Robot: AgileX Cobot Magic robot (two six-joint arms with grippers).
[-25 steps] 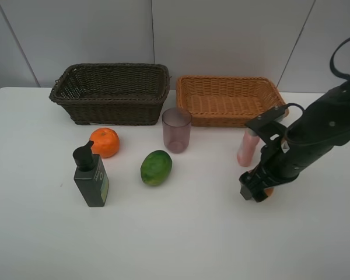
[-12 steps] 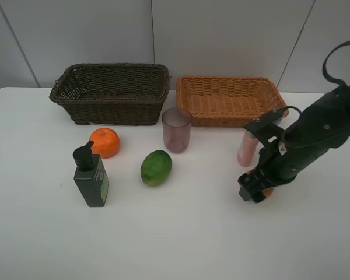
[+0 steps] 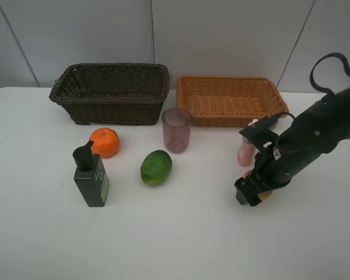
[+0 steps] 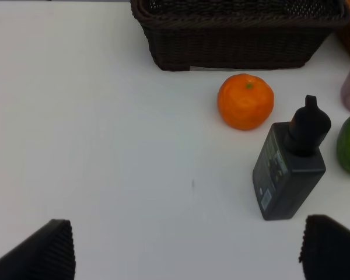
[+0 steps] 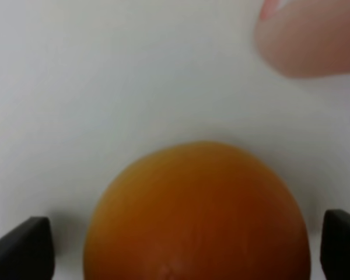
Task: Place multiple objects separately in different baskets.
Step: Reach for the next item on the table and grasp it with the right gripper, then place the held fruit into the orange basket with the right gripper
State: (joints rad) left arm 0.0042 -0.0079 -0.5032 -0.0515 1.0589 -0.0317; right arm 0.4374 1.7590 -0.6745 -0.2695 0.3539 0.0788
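From above, your right gripper [image 3: 248,193] sits low over the peach [image 3: 266,193], right of centre, near the pink bottle [image 3: 245,153]. Left wrist: your left gripper [image 4: 189,245] gapes wide, empty. Right wrist: fingers [image 5: 23,248] spread either side of the peach, not touching it.

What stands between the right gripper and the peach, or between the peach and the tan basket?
Nothing visible separates the right gripper from the peach; its fingers flank it, open. Toward the tan basket, the pink bottle stands close by the peach, on the basket's side.
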